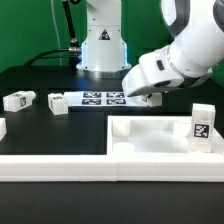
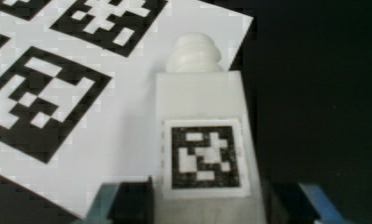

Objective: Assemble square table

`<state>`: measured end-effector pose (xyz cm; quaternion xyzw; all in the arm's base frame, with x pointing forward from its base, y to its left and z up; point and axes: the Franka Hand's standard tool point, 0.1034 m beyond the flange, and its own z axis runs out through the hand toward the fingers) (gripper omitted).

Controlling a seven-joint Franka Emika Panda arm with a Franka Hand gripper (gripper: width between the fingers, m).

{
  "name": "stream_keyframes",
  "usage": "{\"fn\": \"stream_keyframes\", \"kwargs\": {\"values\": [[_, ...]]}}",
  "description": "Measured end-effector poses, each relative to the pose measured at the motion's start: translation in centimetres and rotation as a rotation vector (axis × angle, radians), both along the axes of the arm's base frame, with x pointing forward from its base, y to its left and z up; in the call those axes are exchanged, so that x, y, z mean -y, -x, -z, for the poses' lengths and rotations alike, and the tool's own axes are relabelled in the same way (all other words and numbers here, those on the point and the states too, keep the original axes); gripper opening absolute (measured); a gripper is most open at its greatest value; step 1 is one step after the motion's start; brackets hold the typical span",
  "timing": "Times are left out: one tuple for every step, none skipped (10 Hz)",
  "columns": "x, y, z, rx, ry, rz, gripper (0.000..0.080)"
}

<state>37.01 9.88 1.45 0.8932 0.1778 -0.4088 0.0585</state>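
The claw [image 2: 204, 205] stands astride a white table leg [image 2: 204, 130], one finger close on either side of its tagged end. They already pinch it. That leg lies across the edge of the marker board, with its rounded peg end over the board [image 2: 58, 80].

Towards the exterior view's left, two more legs [image 1: 20, 100] [image 1: 57, 103] lie loose, well apart from the square table top [image 1: 150, 135]. The top rests near the front, and the corner holes that show are unfilled. A fourth leg [image 1: 203, 125] stands upright at the top's right end; whether it is fitted or only parked there is unclear.

I judge the assembly barely begun: at most one leg is mounted and three are left.
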Motion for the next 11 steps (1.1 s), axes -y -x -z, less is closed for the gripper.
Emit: {"fn": "stream_keyframes", "kwargs": {"values": [[0.0,0.0,0.0,0.000,0.000,0.001,0.0287],[0.0,0.0,0.0,0.000,0.000,0.001,0.0287],[0.1,0.0,0.0,0.000,0.000,0.002,0.0287],[0.1,0.0,0.0,0.000,0.000,0.002,0.0287],[0.2,-0.3,-0.4,-0.008,-0.001,0.004,0.0287],[0.5,-2.1,-2.7,-0.042,0.002,0.019,0.0287],[0.7,-5.7,-5.6,-0.025,-0.002,0.054,0.0287],[1.5,-7.7,-8.1,-0.032,0.003,0.082,0.0288],[2.6,-8.8,-9.8,-0.038,0.013,0.115,0.0288],[3.7,-8.6,-10.7,-0.064,0.044,0.156,0.0288],[3.5,-9.5,-9.9,0.017,0.021,0.149,0.0288]]}}
